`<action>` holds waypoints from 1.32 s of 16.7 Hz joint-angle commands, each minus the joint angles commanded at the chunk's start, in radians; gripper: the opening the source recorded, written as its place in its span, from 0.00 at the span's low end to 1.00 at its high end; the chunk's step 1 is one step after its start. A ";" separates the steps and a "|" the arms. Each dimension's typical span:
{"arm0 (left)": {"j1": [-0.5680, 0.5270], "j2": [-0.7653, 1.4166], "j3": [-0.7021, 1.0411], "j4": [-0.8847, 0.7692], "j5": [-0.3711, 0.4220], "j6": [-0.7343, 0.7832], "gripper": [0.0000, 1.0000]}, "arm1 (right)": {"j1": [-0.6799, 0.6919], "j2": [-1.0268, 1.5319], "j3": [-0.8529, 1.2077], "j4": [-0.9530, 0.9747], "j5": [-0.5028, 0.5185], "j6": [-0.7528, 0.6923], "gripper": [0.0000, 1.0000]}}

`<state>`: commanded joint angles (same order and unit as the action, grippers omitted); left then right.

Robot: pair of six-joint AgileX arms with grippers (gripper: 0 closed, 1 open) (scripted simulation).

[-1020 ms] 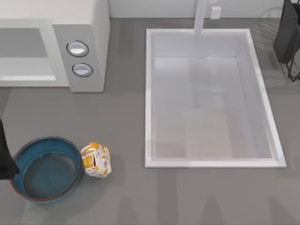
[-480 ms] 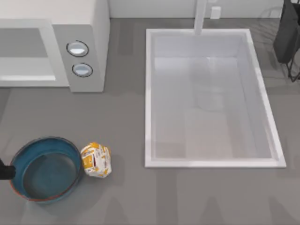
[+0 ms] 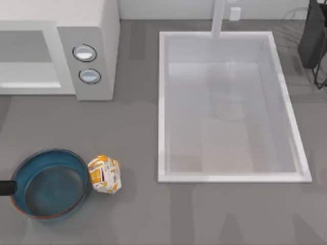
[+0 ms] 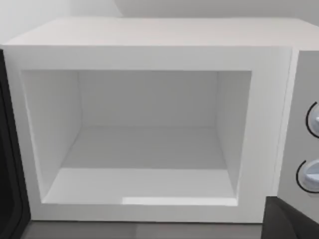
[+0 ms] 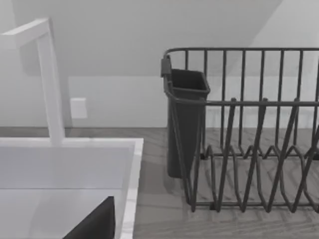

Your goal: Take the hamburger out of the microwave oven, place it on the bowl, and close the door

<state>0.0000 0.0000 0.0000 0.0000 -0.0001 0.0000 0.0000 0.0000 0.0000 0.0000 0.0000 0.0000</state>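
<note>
**Wrapped hamburger on the table beside the bowl, microwave cavity open**

A small dark part of the left arm (image 3: 5, 188) shows at the top view's left edge, touching the outer rim of the bowl; whether the left gripper's fingers are open or closed cannot be told. The round deep blue bowl with a thin reddish-orange rim (image 3: 48, 157) sits at the front left of the grey table (image 3: 133, 127), its dark grey-blue inside bare. Just beside it, on its right and touching its wall, lies the hamburger, a small rounded lump in white paper with orange-yellow patches (image 3: 104, 174), resting on the table and not in the bowl.

Farther back on the left stands the large white boxy microwave oven (image 3: 102, 30), with a grey control panel and two round silver-ringed knobs (image 3: 85, 53). The left wrist view looks straight into its open white cavity (image 4: 144, 149).

To the right lies a big white rectangular sink (image 3: 162, 102) with a white tap (image 5: 50, 79). The right wrist view takes in a dark wire dish rack (image 5: 249, 129) holding a dark cutlery cup (image 5: 187, 124) beside the sink.
</note>
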 joint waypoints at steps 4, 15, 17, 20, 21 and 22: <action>0.000 0.000 0.000 0.000 0.000 0.000 0.00 | 0.000 0.000 0.000 0.000 0.000 0.000 1.00; -0.176 0.058 0.037 0.021 -0.176 0.001 0.00 | 0.000 0.000 0.000 0.000 0.000 0.000 1.00; -0.180 0.059 0.038 0.022 -0.180 0.001 0.00 | 0.000 0.000 0.000 0.000 0.000 0.000 1.00; -0.181 0.055 0.035 0.019 -0.181 0.000 0.00 | 0.000 0.000 0.000 0.000 0.000 0.000 1.00; -0.195 0.053 0.039 0.013 -0.195 0.000 0.00 | 0.000 0.000 0.000 0.000 0.000 0.000 1.00; -0.220 0.051 0.045 0.005 -0.220 0.000 0.00 | 0.000 0.000 0.000 0.000 0.000 0.000 1.00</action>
<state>-0.2196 0.0505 0.0452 0.0046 -0.2198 0.0000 0.0000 0.0000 0.0000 0.0000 0.0000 0.0000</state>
